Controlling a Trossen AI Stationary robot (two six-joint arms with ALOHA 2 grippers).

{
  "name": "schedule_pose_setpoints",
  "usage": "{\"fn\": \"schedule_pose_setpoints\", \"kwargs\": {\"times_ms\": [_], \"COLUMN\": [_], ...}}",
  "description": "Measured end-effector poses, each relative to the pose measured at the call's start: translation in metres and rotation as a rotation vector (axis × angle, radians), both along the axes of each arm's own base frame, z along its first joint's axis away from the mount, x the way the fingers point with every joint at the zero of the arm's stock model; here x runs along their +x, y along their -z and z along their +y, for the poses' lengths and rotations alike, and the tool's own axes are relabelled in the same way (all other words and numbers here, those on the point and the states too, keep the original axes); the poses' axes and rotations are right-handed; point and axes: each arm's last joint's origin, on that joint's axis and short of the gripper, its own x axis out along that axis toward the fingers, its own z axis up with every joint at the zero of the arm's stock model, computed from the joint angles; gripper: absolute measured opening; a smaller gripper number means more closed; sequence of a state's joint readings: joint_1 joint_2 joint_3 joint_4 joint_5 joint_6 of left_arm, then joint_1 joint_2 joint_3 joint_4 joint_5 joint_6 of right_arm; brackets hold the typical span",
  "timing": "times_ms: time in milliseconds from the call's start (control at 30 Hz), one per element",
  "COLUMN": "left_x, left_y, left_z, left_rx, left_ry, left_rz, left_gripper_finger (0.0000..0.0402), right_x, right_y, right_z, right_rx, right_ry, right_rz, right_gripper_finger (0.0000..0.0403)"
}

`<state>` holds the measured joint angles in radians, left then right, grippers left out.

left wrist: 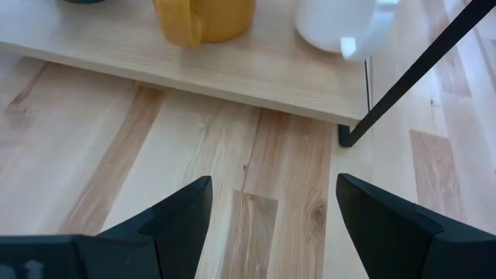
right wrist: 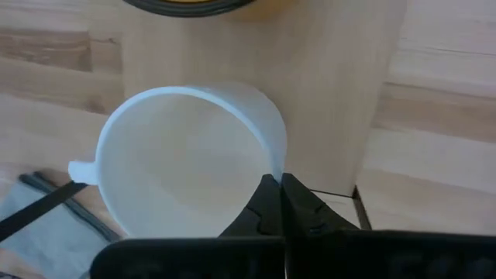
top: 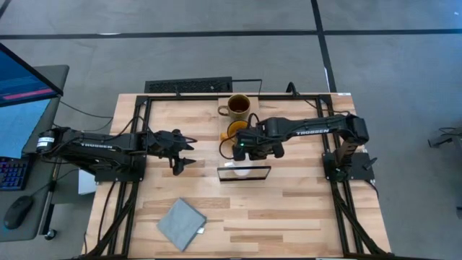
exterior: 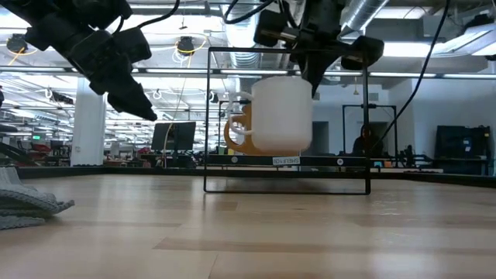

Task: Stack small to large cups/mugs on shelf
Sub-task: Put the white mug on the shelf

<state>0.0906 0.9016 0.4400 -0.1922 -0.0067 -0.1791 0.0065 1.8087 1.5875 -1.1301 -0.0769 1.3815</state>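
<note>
A long light-wood shelf [top: 225, 121] lies across the table's middle, with a black wire frame [top: 244, 178] at its near end. On it stand a dark brown mug [top: 238, 107] at the far end and a yellow mug [top: 236, 131] in the middle. My right gripper [top: 249, 150] is shut on the small white mug [exterior: 280, 112] over the shelf's near end, inside the frame. My left gripper [top: 184, 153] hovers open and empty above the tabletop, left of the shelf. My right gripper holds the white mug by its rim [right wrist: 273, 172], on the side away from the handle [right wrist: 81, 172]. One finger is inside the mug and one outside, coming from above and pointing down. The mug is upright, its base level with the shelf top; whether it rests there I cannot tell.
A grey-blue square cloth [top: 180, 224] lies near the table's front left. A keyboard [top: 189, 87] sits beyond the far edge and a monitor [top: 22, 79] stands off the left side. The tabletop right of the shelf [top: 303, 195] is bare wood.
</note>
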Motion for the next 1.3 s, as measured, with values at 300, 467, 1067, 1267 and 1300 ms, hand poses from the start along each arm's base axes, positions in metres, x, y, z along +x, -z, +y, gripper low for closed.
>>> {"fn": "schedule_pose_setpoints", "kwargs": {"times_ms": [300, 467, 1067, 1267, 1300], "left_x": [-0.0003, -0.0004, -0.0009, -0.0022, -0.0023], "left_y": [0.0004, 0.0004, 0.0011, 0.0027, 0.0028], "left_z": [0.0000, 0.0000, -0.0001, -0.0002, -0.0002], "left_rx": [0.000, 0.000, -0.001, -0.003, -0.003], "left_ry": [0.000, 0.000, 0.000, 0.000, 0.000], "left_rz": [0.005, 0.005, 0.014, 0.036, 0.037], "left_gripper_finger": [0.0267, 0.0267, 0.0267, 0.0267, 0.0267], "right_x": [0.0018, 0.0010, 0.0018, 0.0029, 0.0028], "right_y": [-0.0007, -0.0005, 0.0041, 0.0042, 0.0042], "right_z": [0.0002, -0.0001, -0.0004, -0.0006, -0.0006], "right_rx": [0.002, -0.007, -0.018, -0.020, -0.020], "right_ry": [0.006, 0.014, 0.017, 0.014, 0.014], "right_rz": [-0.021, -0.012, 0.013, 0.003, 0.005], "right_gripper_finger": [0.0000, 0.0000, 0.0000, 0.0001, 0.0003]}}
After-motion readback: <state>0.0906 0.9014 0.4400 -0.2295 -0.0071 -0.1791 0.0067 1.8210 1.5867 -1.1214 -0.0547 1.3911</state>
